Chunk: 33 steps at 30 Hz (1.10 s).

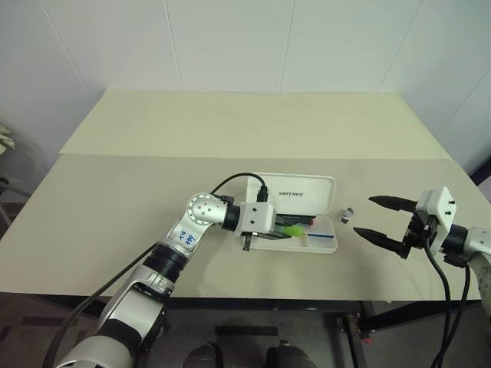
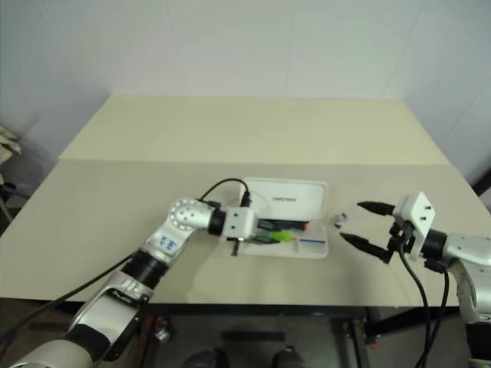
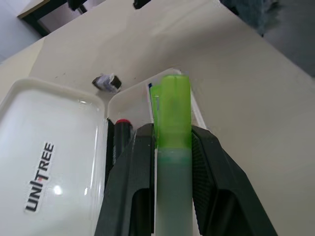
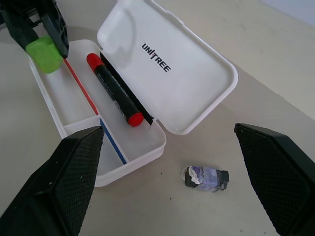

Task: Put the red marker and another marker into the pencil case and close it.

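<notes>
I've got the white pencil case (image 4: 172, 73) lying open on the table. The red marker (image 4: 114, 91) lies inside along the hinge side. The green-capped highlighter (image 3: 171, 147) is over the tray, pinched by black fingers.

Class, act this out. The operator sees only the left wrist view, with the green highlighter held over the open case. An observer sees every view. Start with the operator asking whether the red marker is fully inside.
Operator: My left tool holds the green highlighter. I see just a red tip beside the lid. Is the red marker fully in the pencil case?
Observer: Yes. It lies whole in the tray, along the hinge side.
Operator: Anything else in the tray?
Observer: A thin red-and-blue stick lies lengthwise next to the marker.
Operator: Where is the right tool?
Observer: The right tool is open above the table, off the case's end, with a small dark scrap lying between it and the case.
</notes>
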{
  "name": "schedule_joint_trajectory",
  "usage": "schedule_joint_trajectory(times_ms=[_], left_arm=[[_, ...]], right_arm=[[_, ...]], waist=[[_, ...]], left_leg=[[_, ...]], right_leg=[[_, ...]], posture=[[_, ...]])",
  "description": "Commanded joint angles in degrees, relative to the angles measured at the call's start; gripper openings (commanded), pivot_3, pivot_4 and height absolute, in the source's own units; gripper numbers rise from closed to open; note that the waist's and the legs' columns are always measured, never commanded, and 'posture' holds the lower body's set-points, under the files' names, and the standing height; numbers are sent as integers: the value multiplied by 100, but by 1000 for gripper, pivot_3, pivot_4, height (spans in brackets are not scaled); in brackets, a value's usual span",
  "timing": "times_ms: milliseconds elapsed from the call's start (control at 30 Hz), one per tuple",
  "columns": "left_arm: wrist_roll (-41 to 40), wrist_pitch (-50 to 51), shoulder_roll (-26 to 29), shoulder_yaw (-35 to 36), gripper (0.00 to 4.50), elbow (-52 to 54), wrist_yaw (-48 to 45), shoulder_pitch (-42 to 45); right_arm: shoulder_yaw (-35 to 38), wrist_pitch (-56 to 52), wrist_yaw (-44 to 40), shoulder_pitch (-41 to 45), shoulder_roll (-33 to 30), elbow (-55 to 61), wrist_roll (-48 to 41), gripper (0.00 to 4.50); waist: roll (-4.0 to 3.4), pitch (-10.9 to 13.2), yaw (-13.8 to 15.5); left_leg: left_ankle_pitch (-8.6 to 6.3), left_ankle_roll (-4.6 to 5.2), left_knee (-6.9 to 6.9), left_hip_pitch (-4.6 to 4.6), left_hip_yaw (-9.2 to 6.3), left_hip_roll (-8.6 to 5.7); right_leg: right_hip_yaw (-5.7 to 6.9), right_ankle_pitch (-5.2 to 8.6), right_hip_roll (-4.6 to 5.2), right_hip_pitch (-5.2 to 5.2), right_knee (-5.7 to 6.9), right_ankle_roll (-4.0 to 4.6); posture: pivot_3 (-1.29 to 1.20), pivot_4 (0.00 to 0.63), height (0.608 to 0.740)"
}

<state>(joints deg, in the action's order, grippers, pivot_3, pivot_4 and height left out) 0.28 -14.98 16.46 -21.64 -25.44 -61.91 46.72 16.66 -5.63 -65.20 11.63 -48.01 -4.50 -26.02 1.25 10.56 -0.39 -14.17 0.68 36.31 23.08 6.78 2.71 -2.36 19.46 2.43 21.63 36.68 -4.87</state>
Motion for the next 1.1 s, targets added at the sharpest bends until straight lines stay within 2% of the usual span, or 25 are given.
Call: schedule_joint_trajectory(times_ms=[33,367,433,767,1100], left_arm=[[38,143,-9,0,588,259,-26,69],[278,540,-67,-26,588,450,210,1],[283,700,-97,-24,1329,524,245,-33],[317,940,-140,-96,4482,799,325,-195],[426,1382,33,59,4482,1030,670,-178]], right_arm=[[271,-11,62,-82,-67,228,-134,4500],[219,-14,101,-33,-56,192,-122,4500],[209,-14,99,-19,-56,185,-118,4500],[189,0,97,37,-55,138,-94,4500],[195,15,91,56,-55,114,-86,4500]], waist=[[0,0,2],[0,0,5],[0,0,6],[0,0,6],[0,0,-1]], left_leg=[[-1,1,1,0,0,0],[-1,1,2,0,-1,-1],[0,1,2,0,-1,-1],[0,1,5,0,-1,0],[-2,4,9,0,-1,0]], right_leg=[[0,0,0,0,1,0],[0,0,1,0,2,0],[0,0,0,0,2,0],[-1,0,1,0,7,0],[-1,0,0,0,11,0]], posture=[[0,150,740],[0,150,740],[0,150,740],[0,150,740],[0,150,740]])
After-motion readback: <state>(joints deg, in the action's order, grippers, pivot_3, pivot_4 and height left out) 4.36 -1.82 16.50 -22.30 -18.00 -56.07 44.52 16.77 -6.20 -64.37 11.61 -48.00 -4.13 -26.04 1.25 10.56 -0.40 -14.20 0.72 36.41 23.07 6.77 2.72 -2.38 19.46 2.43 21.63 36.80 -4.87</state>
